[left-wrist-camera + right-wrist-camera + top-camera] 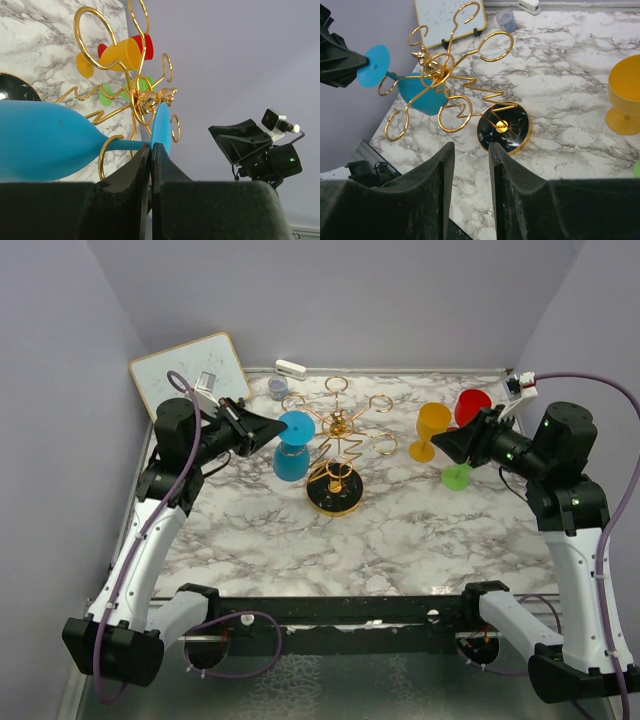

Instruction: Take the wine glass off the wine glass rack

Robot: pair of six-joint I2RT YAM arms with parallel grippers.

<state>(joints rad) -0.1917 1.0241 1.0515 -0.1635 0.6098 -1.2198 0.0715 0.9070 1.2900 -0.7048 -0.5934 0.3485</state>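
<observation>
The gold wire wine glass rack (340, 428) stands mid-table on its round black base (334, 497). A blue wine glass (292, 448) hangs on its left arm, foot up and bowl down. In the left wrist view the glass's stem (125, 145) passes through a gold loop (103, 156). My left gripper (279, 429) is shut on the rim of the blue foot (161, 126). My right gripper (441, 445) is open and empty, to the right of the rack. In the right wrist view its fingers (440, 180) point nearly level toward the rack.
A yellow glass (431, 429), a red glass (472, 405) and a green one (457, 476) stand on the marble by my right gripper. A whiteboard (190, 370), a small grey cup (277, 387) and a white object (291, 368) sit at the back left.
</observation>
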